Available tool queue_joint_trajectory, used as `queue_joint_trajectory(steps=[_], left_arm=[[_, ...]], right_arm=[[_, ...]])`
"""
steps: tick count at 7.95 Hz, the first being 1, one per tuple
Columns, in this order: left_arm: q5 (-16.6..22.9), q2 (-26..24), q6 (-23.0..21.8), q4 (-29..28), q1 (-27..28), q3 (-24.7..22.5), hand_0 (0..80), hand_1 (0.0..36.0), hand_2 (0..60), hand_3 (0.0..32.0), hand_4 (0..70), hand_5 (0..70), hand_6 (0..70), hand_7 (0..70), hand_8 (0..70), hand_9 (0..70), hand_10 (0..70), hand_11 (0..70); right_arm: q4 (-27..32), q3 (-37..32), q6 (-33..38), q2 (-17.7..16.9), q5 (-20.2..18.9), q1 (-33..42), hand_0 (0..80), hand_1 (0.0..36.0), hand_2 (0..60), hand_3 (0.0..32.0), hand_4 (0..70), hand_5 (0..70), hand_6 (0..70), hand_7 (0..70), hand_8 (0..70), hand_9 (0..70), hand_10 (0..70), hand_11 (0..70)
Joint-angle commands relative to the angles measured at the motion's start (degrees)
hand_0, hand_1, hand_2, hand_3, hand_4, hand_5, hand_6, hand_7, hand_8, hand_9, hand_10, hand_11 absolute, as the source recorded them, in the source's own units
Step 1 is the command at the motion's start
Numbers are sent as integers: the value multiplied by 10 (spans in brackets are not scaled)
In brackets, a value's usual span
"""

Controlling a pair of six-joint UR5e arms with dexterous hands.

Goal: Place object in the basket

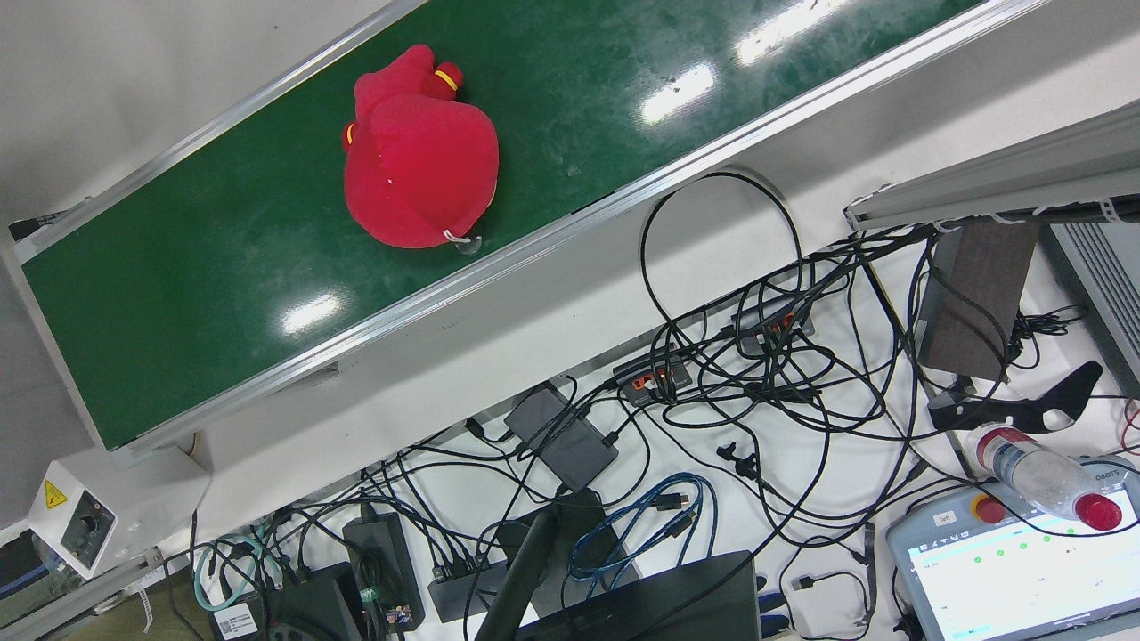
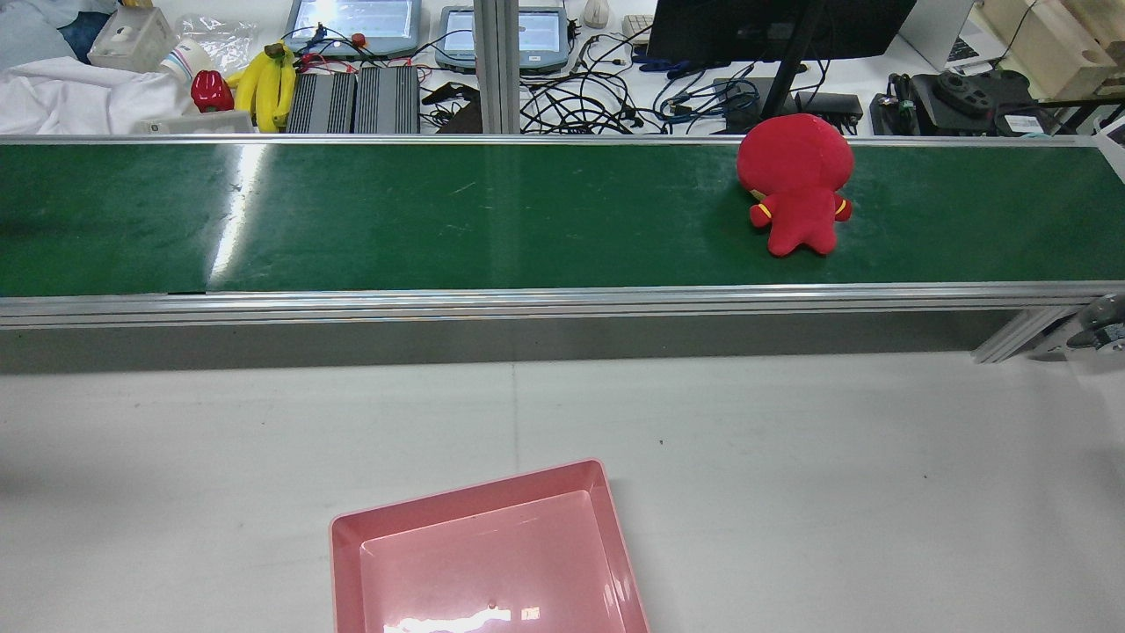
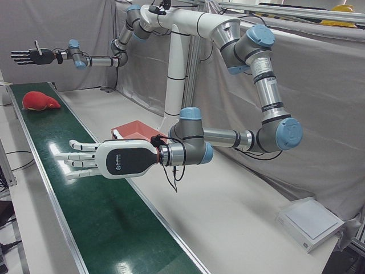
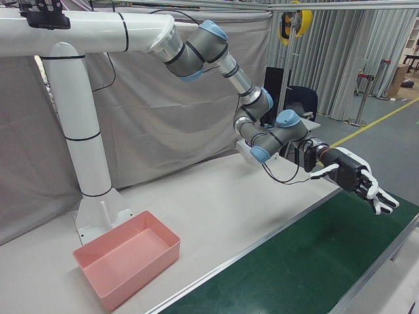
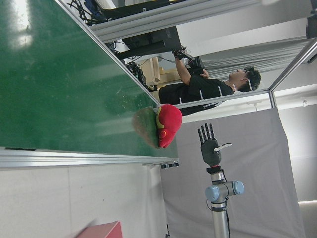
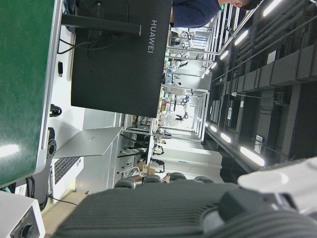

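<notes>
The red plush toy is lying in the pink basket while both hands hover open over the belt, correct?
Not quite. The rear view shows the red plush toy lying on the green belt, and the pink basket is empty. Both the left hand and right hand are open.

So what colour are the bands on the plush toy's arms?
Yellow, on the red plush toy; clearest in the front view.

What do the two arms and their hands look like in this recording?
Both arms are white tubes with light-blue joint caps and silver links, sharing a white pedestal. The left hand has a white shell with a small dark logo, white fingers and a black cable looping at the wrist. The right hand is black with a white thumb and black cabling.
</notes>
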Motion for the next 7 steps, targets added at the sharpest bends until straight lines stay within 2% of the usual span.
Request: queue_joint_trajectory(steps=[1,7], left_arm=[[-1,-1,-1,2,0,-2,620,209,0,0,149,300,57,43,122,187,0,0],[-1,0,-1,11,1,-23,627,212,0,0,148,302,58,45,123,187,0,0]], right_arm=[[0,0,0,0,0,0,0,0,0,0,0,0,0,0,0,0,0,0],[0,0,0,0,0,0,0,0,0,0,0,0,0,0,0,0,0,0]])
